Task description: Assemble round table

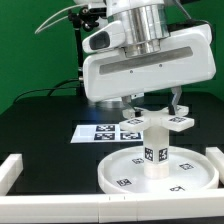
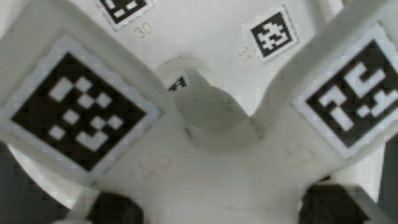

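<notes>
Round disc (image 1: 160,172) lay flat on the black table (image 1: 40,125), near the front rail (image 1: 60,205). Leg (image 1: 156,146) stood upright at the disc's middle. Cross-shaped foot piece (image 1: 148,120) sat level atop the leg (tags up), filling the wrist view (image 2: 196,110). Gripper (image 1: 150,106) hung directly over it, dark fingertips (image 2: 116,207) straddling one arm of the cross; clamped on it. Marker board (image 1: 100,131) lay behind the disc.

White w/ blk-&-wht square tags: disc (image 1: 118,172), leg (image 1: 156,143), foot piece (image 2: 199,120). Table (image 1: 40,125) seen as blk.
</notes>
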`<state>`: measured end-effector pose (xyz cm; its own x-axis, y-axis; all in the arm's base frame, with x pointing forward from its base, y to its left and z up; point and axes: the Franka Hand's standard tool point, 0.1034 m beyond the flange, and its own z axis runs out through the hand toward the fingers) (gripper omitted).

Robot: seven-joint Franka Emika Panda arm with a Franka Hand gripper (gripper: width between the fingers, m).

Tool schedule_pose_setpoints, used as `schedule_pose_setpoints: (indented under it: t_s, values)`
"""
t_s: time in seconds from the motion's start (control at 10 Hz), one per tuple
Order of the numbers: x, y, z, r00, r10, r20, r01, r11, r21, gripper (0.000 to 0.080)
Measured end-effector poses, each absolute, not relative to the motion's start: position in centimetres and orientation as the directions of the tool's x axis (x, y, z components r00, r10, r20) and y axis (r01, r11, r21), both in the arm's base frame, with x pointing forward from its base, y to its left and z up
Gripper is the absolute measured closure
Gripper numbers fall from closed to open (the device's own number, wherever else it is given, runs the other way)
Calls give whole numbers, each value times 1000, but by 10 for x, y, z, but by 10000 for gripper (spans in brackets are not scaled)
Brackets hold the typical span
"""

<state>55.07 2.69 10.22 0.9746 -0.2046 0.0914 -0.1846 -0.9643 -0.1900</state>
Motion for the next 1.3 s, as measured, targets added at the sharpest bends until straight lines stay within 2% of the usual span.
schedule_pose_setpoints:
  t_s: [0.2,0.8,1.0,1.3]
  values:
    - [552,27,102,925,-371,79,-348,-913,-211,363]
    - [552,27,103,742,-670,-3,-653,-721,-233,363]
    - [552,28,103,613,-788,-56,-774,-584,-244,363]
    - [552,31,102,453,-885,-112,-876,-418,-238,366]
